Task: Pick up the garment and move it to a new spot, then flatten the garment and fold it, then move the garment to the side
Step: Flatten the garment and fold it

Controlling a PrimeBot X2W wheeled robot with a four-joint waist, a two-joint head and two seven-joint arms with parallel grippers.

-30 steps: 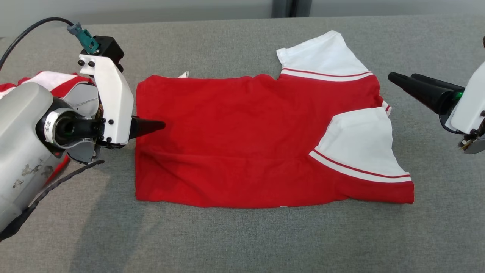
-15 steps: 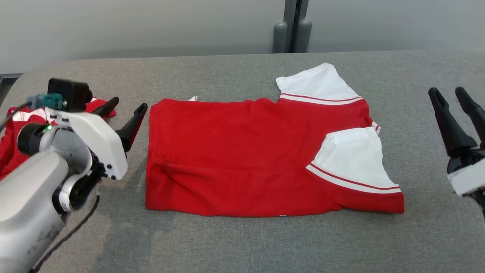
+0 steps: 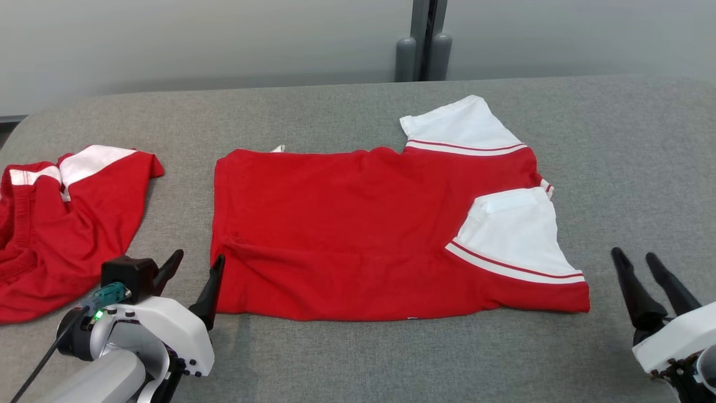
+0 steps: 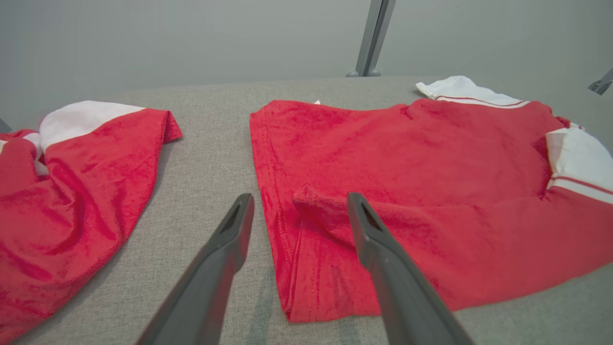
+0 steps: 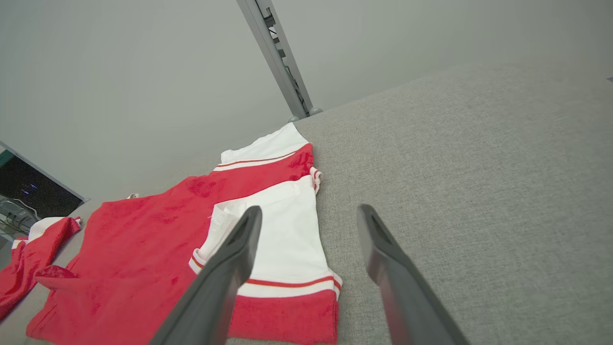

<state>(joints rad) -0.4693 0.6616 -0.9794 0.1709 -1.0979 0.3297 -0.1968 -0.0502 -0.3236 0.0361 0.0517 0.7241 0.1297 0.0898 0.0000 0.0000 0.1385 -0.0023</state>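
far left: a second red garment (image 3: pixel 61 224) with white trim lies bunched on the grey counter (image 3: pixel 632 145). left end effector (image 3: pixel 199 256): jaws spread wide, gripping nothing, set low at the near-left corner of the garment (image 3: pixel 347 224). its wrist view shows 1 finger over bare counter and the other over the red hem; contact cannot be confirmed. garment: folded, lying flat at mid-counter, 2 white sleeves toward the right. right end effector (image 3: pixel 632 253): jaws spread, empty, near the garment's near-right corner and apart from it.
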